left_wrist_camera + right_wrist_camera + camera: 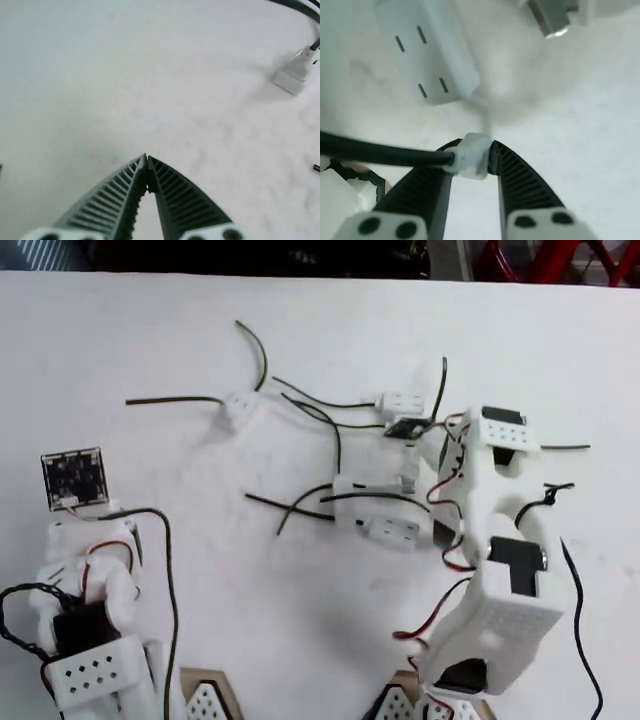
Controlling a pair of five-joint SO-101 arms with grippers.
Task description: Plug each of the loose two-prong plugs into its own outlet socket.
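Note:
My right gripper is shut on a small white plug whose black cord trails off sideways. Just ahead of it lies a white outlet block with two pairs of slots, apart from the plug. In the high view this gripper sits beside that outlet block. A second outlet block lies farther back. Another white outlet block with a black-corded plug already in it rests left of mid-table. My left gripper is shut on nothing above bare table, with that plugged-in outlet block well off.
Black cords cross the table's middle between the plugs and outlets. Another white block with a grey metal part lies beside the near outlet. The left arm stands at the front left corner.

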